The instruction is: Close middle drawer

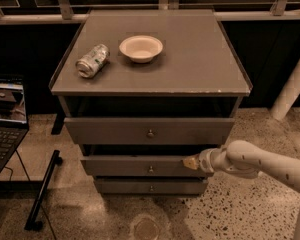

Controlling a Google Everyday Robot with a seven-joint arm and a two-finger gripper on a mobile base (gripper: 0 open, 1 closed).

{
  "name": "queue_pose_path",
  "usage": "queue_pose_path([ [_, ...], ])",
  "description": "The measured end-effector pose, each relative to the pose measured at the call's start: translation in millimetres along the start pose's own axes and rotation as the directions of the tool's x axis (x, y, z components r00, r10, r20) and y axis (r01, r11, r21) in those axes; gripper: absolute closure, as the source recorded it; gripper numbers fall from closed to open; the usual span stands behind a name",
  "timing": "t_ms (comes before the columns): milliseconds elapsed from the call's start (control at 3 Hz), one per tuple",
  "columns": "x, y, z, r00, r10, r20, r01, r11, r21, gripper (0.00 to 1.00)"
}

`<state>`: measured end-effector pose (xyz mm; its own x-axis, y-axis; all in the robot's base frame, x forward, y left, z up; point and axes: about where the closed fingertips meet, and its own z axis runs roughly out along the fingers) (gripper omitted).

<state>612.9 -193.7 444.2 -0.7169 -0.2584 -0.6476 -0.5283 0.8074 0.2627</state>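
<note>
3 drawers front the cabinet (190,69); the middle drawer (130,166) sits second from the top and looks slightly open. The gripper (191,162) touches the right end of its front, holding nothing; it is clenched. The closing push seems nearly done, and next calls for a straight shove inward.

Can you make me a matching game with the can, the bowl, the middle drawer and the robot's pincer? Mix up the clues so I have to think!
Things:
1. can
2. bowl
3. middle drawer
4. pincer

Clues:
A. at the right end of a drawer front
B. lying on its side
C. pulled out a little
D. pale and upright on the cabinet top

Pairs: 1-B, 2-D, 3-C, 4-A.
</note>
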Motion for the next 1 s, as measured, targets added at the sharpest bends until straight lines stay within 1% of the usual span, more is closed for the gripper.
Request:
queue_pose_path([
  [333,-6.6,-4.6,6.1,1.000,0.015,-0.005,-0.015,0.9999,0.005,1.00],
  [667,2.0,-10.7,10.2,0.999,0.042,-0.026,-0.042,0.9991,-0.001,1.00],
  [1000,1.4,-10.4,9.6,0.999,0.042,-0.026,-0.042,0.9991,-0.001,1.00],
])
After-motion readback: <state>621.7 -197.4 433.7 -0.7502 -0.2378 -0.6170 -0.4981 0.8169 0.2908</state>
